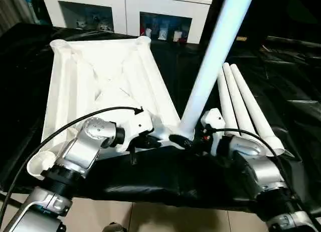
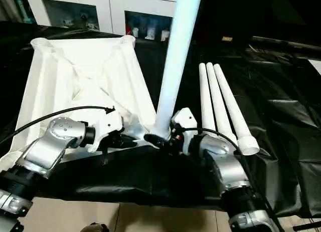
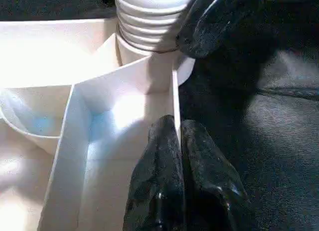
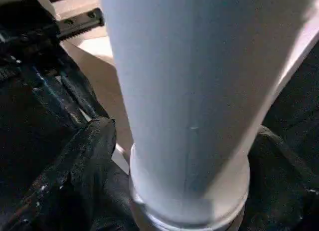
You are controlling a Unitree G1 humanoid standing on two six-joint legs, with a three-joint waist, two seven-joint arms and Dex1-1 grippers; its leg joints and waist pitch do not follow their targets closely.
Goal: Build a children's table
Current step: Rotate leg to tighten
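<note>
So the small white plastic table top [image 1: 108, 86] is lying upside down on the black-draped counter [image 1: 281, 86], ribbed underside facing up, rounded corner sockets at each corner. One long white tubular leg [image 1: 213, 61] is standing in the near corner socket, the one closest to the robot's right side, and it leans a bit as it rises out of the top of the frame.

The right gripper [image 1: 186, 141] has its two black fingers spread wide around the bottom of that standing leg, one finger on each side of the tube just above the socket. From the right wrist view the fingers [image 4: 82, 156] look like they're sitting beside the leg rather than squeezing it, but whether they're actually touching the plastic is hard to call.

The left gripper [image 1: 145, 142] is right across from it, fingers clenched on the table top's thin edge wall. In the left wrist view those closed fingertips [image 3: 174, 166] sit on either side of the thin edge wall of the table top, just short of the ribbed collar of the leg [image 3: 149, 21] where it goes into the socket.

Three more white tubular legs [image 1: 246, 104] lie side by side on the counter, just beyond the right fingers. A white cabinet with glass doors [image 1: 130, 11] stands behind the counter.
</note>
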